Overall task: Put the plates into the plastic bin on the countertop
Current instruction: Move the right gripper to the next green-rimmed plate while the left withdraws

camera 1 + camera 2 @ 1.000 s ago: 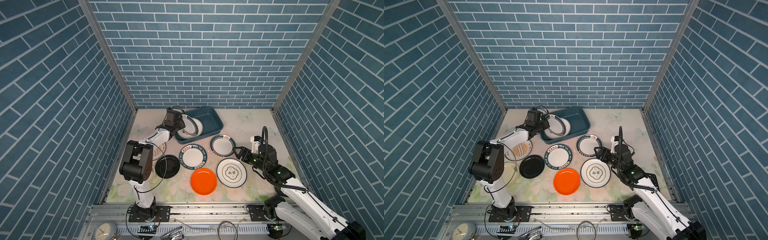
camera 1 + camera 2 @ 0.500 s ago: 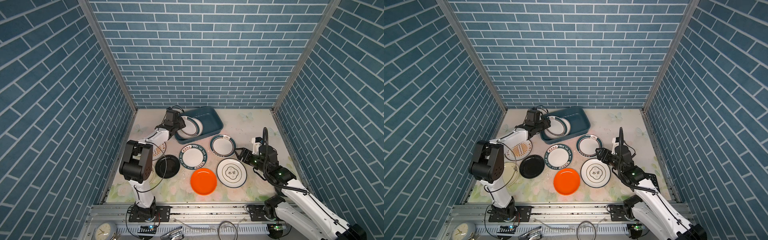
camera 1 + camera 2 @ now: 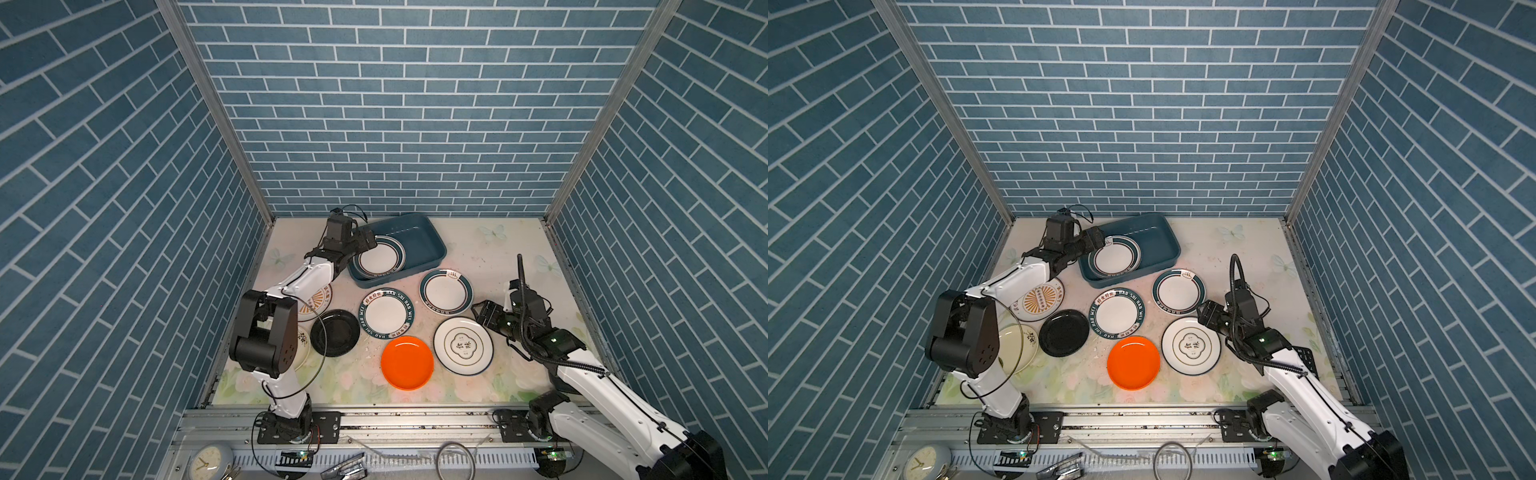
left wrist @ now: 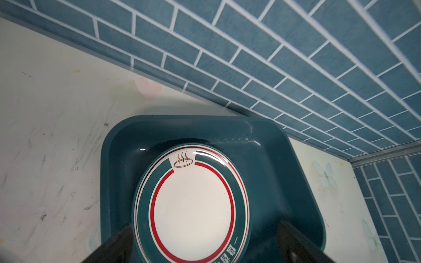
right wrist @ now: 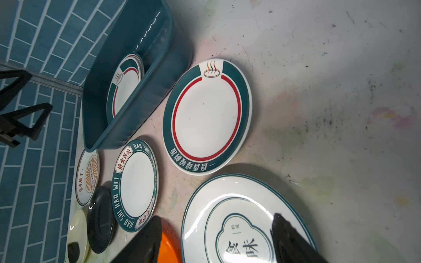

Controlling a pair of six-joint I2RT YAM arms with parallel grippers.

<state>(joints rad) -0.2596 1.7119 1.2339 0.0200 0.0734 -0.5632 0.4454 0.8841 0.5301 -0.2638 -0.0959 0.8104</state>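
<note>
A teal-rimmed plate (image 3: 380,257) (image 4: 193,205) lies inside the plastic bin (image 3: 419,232) (image 4: 284,170) at its left end. My left gripper (image 3: 365,243) (image 4: 205,227) hangs open well above that plate's edge and holds nothing. On the countertop (image 3: 498,257) lie a second teal-rimmed plate (image 3: 446,291), a lettered plate (image 3: 386,313), an orange plate (image 3: 407,362), a black plate (image 3: 334,332) and a plate with Chinese characters (image 3: 463,345) (image 5: 239,227). My right gripper (image 3: 482,313) (image 5: 216,218) is open and empty, well above that plate's back right rim.
A sunburst plate (image 3: 1040,300) and a cream plate (image 3: 1021,345) lie partly under the left arm. A black calculator (image 3: 1306,359) sits beside the right arm. Brick walls close in three sides. A white clock (image 3: 210,461) lies on the front rail.
My left gripper has gone from shut on the teal-rimmed plate to wide open, and the plate now rests in the bin. The right arm has hardly moved.
</note>
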